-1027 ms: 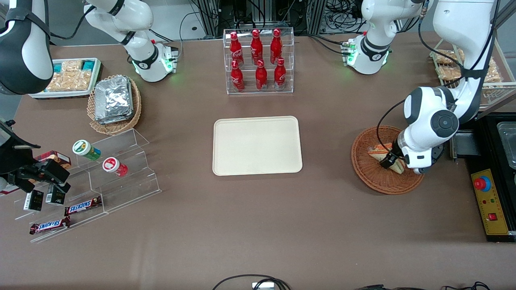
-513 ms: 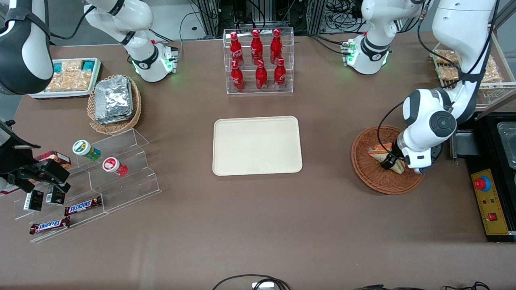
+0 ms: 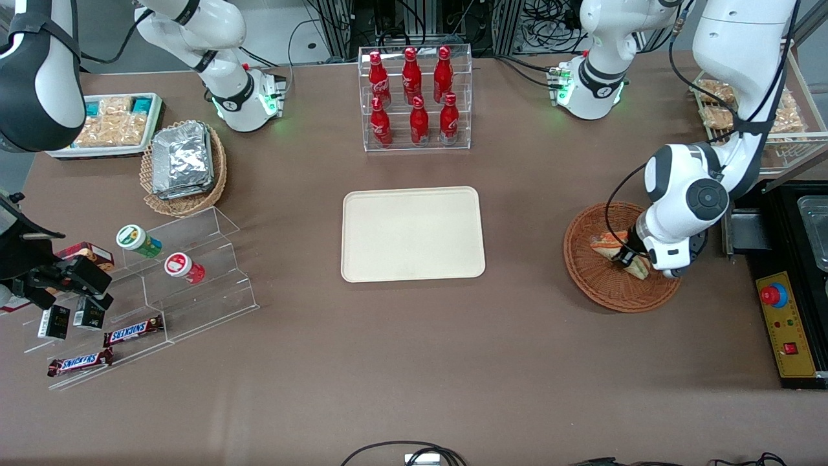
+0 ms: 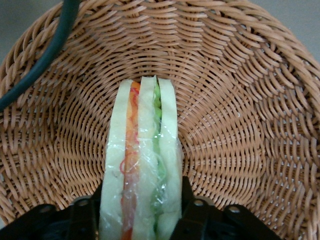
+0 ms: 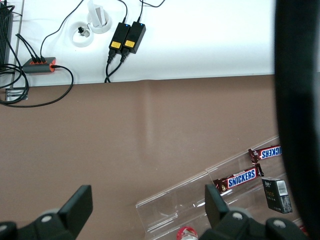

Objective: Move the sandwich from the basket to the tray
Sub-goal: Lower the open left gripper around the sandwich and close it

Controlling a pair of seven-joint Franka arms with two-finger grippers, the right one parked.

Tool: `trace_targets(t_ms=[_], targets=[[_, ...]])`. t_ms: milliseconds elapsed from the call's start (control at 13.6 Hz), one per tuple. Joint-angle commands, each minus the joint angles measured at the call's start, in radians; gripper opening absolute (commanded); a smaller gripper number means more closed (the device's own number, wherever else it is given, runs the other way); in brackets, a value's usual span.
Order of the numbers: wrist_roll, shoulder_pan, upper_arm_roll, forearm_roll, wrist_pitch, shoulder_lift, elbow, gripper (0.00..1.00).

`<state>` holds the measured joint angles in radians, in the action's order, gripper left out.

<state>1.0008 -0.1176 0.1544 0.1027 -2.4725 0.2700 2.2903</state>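
Note:
The sandwich (image 3: 605, 243), a clear-wrapped wedge with pale bread and red, orange and green layers, stands on edge in the reddish-brown wicker basket (image 3: 585, 275) toward the working arm's end of the table. My left gripper (image 3: 626, 257) reaches down into the basket and is shut on the sandwich. In the left wrist view the black fingers (image 4: 187, 200) press both bread faces of the sandwich (image 4: 142, 150), with the basket (image 4: 240, 125) weave all around it. The gripper (image 4: 141, 220) holds the sandwich's middle. The cream tray (image 3: 414, 233) lies bare at the table's middle.
A clear rack of red bottles (image 3: 415, 97) stands farther from the camera than the tray. A tan basket of foil packs (image 3: 184, 165), a white snack tray (image 3: 110, 126) and an acrylic stepped stand (image 3: 187, 272) sit toward the parked arm's end. A yellow control box (image 3: 786, 323) lies beside the basket.
The left arm's wrist has crept slightly away from the front camera. The sandwich stays in the basket between the fingers, hardly moved.

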Motion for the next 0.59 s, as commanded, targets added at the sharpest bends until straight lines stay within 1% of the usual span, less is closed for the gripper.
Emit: trace_targets(t_ms=[0, 147, 513], targets=[[0.015, -0.001, 0.001, 0.025, -0.016, -0.005, 0.009, 0.00], [0.006, -0.001, 0.001, 0.025, 0.001, -0.018, 0.005, 0.00], [-0.080, 0.010, 0.008, 0.025, 0.182, -0.104, -0.064, 0.00]])
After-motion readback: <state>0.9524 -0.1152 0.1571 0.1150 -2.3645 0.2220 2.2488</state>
